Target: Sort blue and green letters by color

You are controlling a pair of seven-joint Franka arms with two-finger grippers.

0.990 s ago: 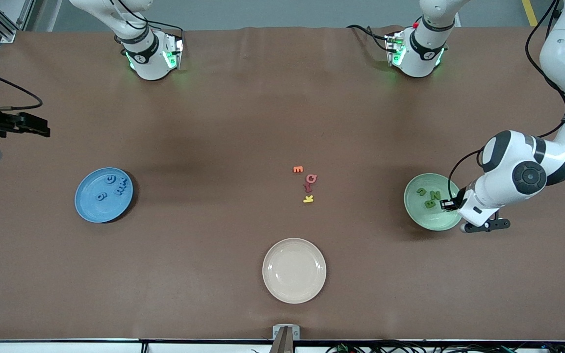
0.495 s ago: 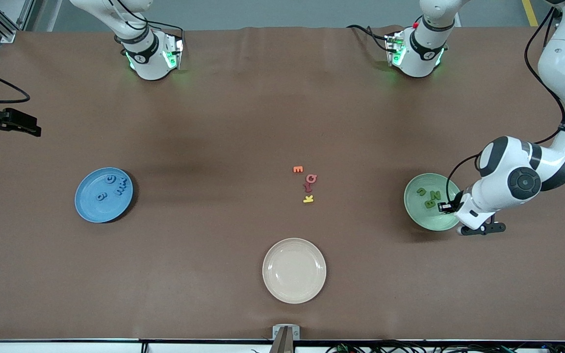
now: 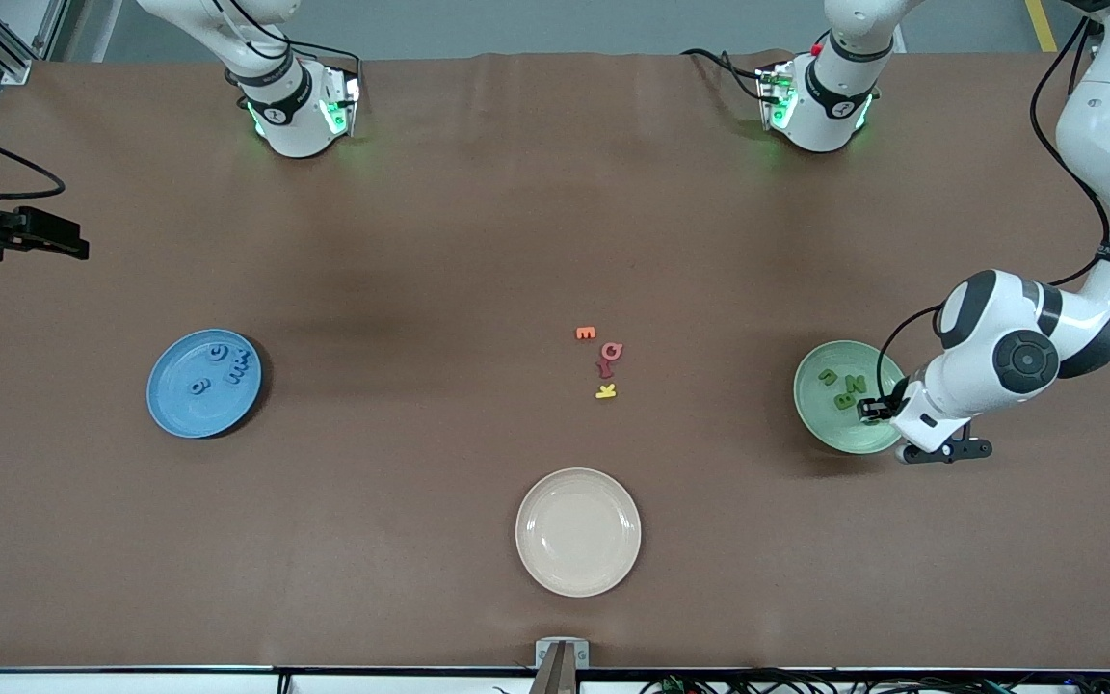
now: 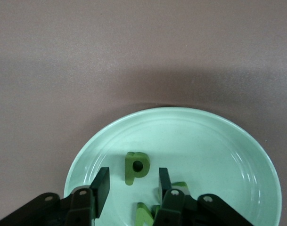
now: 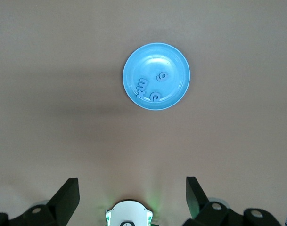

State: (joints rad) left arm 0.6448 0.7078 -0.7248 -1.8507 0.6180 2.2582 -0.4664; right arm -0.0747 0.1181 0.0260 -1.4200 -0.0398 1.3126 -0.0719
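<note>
Left gripper (image 4: 131, 188) low over green plate (image 3: 820, 424), jaws parted, green letters (image 3: 844, 390) dropped inside. Right gripper (image 5: 133, 195) spread wide, waiting above tabletop's edge near blue plate (image 3: 170, 410).

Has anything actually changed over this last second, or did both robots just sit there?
The left tool, over the green plate, opened its fingers, apparently letting a green letter drop among the others. The right tool, open at the table's edge, drifted slightly. The blue plate, its letters and the white plate stayed put.
</note>
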